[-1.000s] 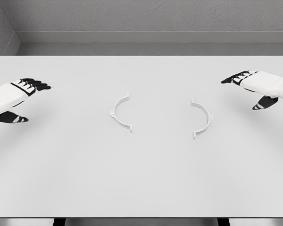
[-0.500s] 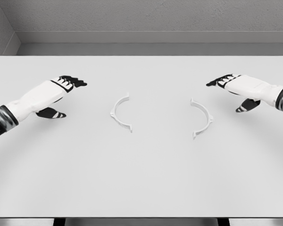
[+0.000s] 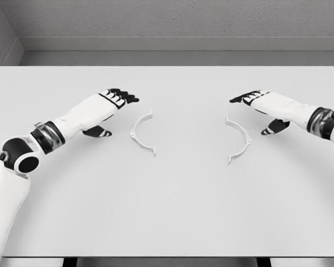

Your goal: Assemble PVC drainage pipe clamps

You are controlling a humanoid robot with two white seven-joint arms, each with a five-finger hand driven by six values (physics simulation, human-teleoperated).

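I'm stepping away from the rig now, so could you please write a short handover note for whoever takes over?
Left hand: open, holds nothing, just left of the left clamp half.
Right hand: open, holds nothing, just right of and behind the right clamp half.
Both halves lie flat on the table, apart, open sides facing each other.
Done: nothing grasped or joined yet.
Left: grasp each half, bring them together and join them.
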